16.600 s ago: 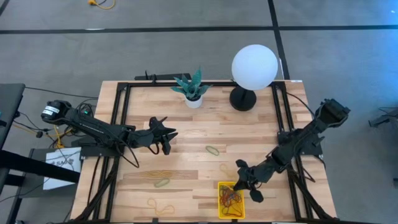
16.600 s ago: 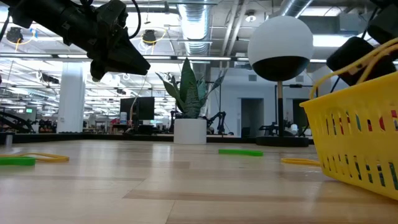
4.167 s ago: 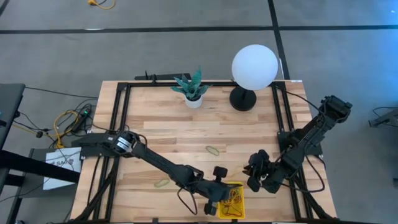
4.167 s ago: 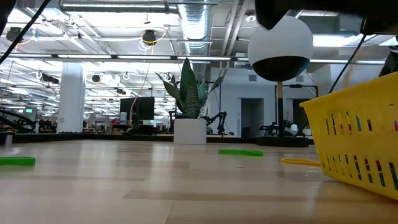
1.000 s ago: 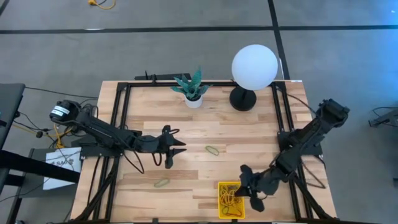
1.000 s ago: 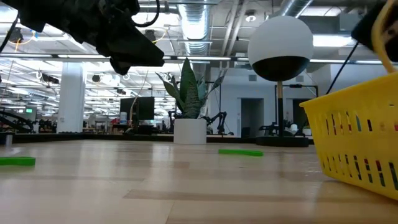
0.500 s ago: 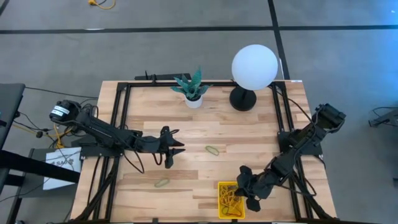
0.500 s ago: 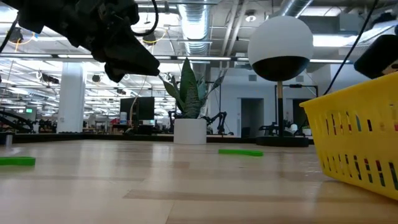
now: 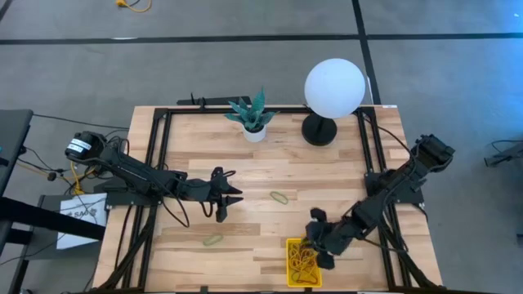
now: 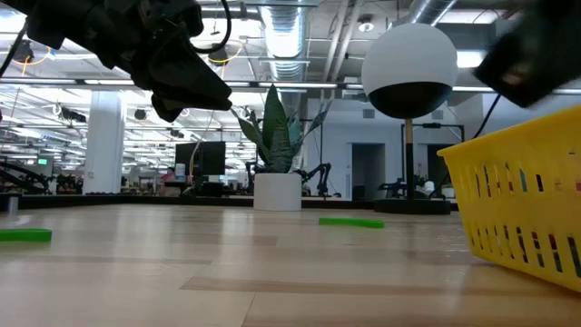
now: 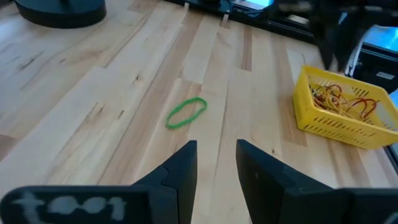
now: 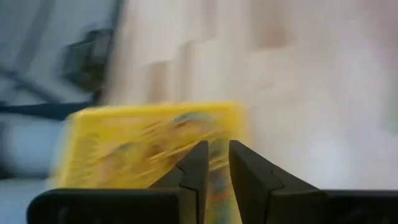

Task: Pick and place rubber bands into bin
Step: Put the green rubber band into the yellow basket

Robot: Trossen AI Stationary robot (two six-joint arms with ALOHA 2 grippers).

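Note:
The yellow bin [image 9: 301, 263] stands at the table's near edge and holds several rubber bands [image 11: 345, 102]. It also shows in the low view [image 10: 522, 209]. One green rubber band [image 9: 279, 197] lies flat on the wood mid-table and also shows in the left wrist view [image 11: 186, 112]. Another green rubber band [image 9: 212, 240] lies nearer the front left. My left gripper [image 9: 227, 196] hovers left of the mid-table band, open and empty [image 11: 216, 163]. My right gripper [image 9: 312, 239] hangs over the bin's far right corner. Its fingers stand a narrow gap apart [image 12: 217, 155], with nothing between them.
A white plant pot [image 9: 254, 131] and a globe lamp on a dark base [image 9: 320, 129] stand at the table's far edge. Black frame rails [image 9: 159, 155] run along both table sides. The mid-table green band lies between the two grippers.
My right gripper has gone a little toward the table's left and far edge, over the bin's far right corner. A yellow band that showed at it in the low view a second ago shows no more. My left gripper has tipped its fingers slightly down.

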